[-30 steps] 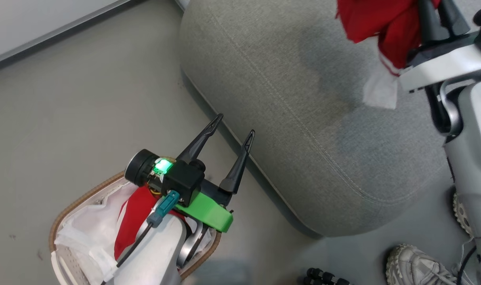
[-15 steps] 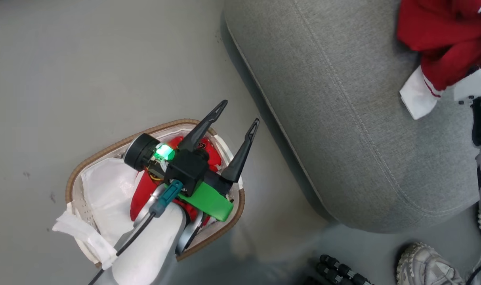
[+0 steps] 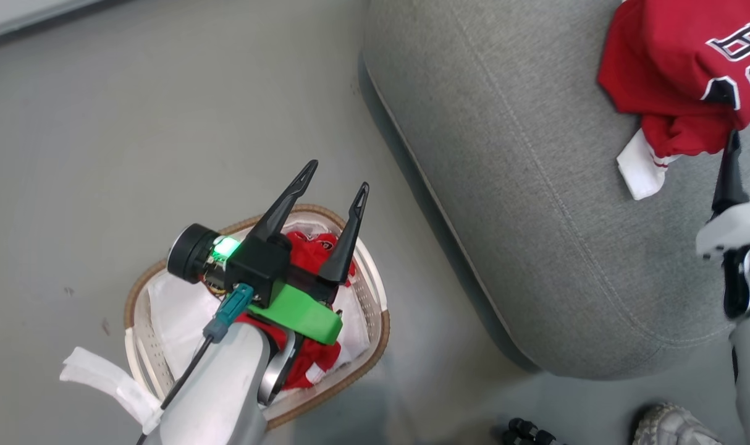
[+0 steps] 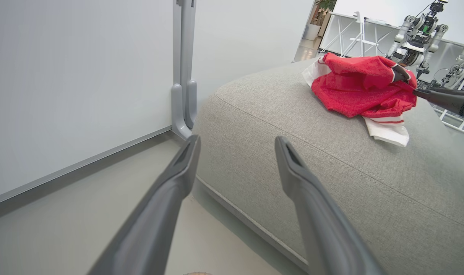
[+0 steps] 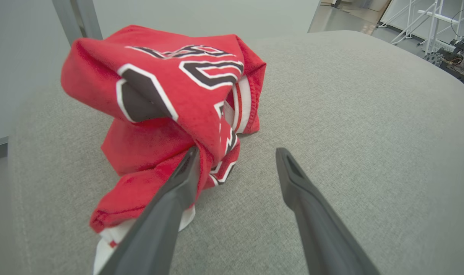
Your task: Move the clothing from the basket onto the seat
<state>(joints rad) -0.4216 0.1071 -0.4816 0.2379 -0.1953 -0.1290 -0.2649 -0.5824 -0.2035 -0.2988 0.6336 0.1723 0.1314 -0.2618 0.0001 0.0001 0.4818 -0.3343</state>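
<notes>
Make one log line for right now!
jersey on seat | right gripper jaws open | left gripper jaws open above basket | red clothing inside

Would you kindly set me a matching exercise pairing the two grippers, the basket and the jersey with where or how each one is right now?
Column one:
1. left gripper
2. right gripper
3. basket
4. numbered jersey

Column two:
A. crumpled on the seat
B. open, over the basket
C. on the floor, with red clothing inside
D. open, at the jersey's edge

Pairs: 1-B, 2-D, 3-C, 4-A
</notes>
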